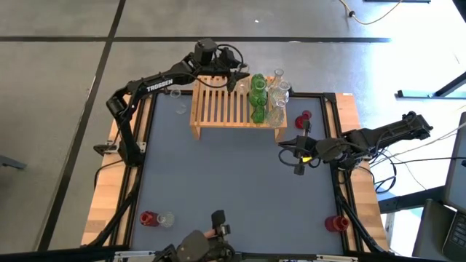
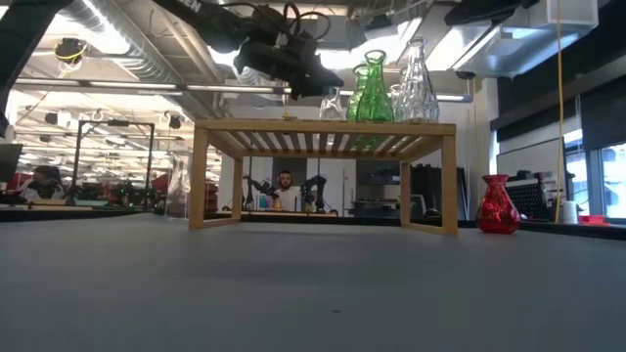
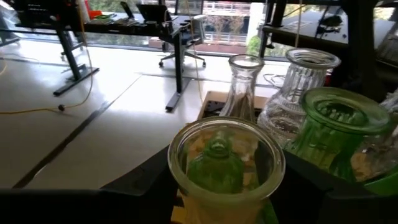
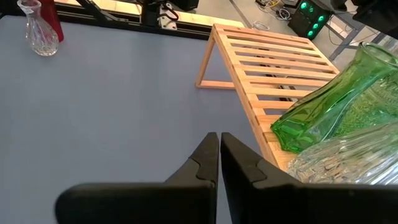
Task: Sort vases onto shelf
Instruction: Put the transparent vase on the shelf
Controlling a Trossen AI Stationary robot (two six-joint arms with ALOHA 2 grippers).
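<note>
Green vases [image 1: 258,97] crowd shelf's [image 1: 218,109] edge.

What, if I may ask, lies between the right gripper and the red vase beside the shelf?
Nothing: in the high view only bare grey mat separates the shut right gripper from the red vase beside the shelf.

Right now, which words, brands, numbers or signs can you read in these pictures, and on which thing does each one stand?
"TROSSEN": white letters on the left arm, read in the high view.
White marks on the same arm at the top of the low view: too cut off to read.
The glass vases, the wooden shelf and the table: no writing seen.
Background room: nothing readable.
</note>
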